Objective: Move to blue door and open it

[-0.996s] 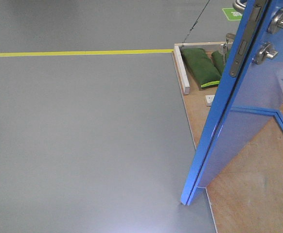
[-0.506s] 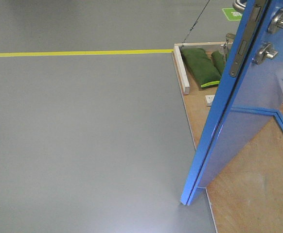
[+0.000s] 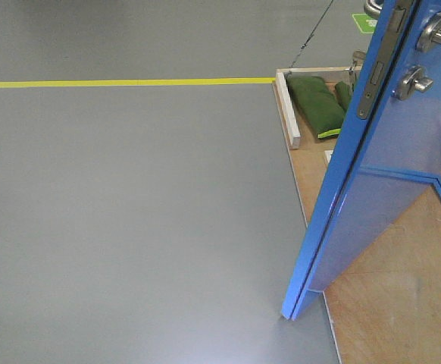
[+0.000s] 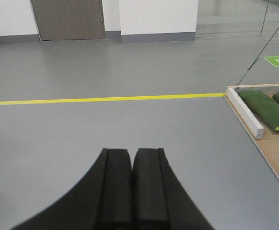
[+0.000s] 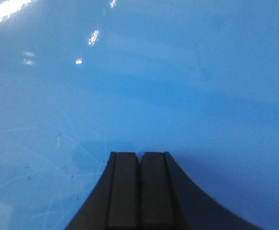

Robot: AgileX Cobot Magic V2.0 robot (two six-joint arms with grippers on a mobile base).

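Note:
The blue door (image 3: 402, 159) stands ajar at the right of the front view, its narrow edge with a metal latch plate (image 3: 378, 68) turned toward me. A silver lever handle (image 3: 440, 32) and a round lock (image 3: 416, 80) sit near the top of its face. In the right wrist view the glossy blue door (image 5: 139, 76) fills the whole picture, close in front of my right gripper (image 5: 140, 154), which is shut with nothing in it. My left gripper (image 4: 132, 151) is also shut and empty, pointing over bare grey floor left of the door.
A wooden platform (image 3: 380, 288) lies under the door, edged by a white bar (image 3: 289, 110). Green sandbags (image 3: 315, 102) rest on its far end. A yellow floor line (image 3: 122, 82) crosses the grey floor (image 3: 129, 212). A thin cable (image 4: 261, 48) slants up at the right.
The view has shifted slightly: the platform, white bar and sandbags sit a little further right. Both grippers' earlier state is not shown.

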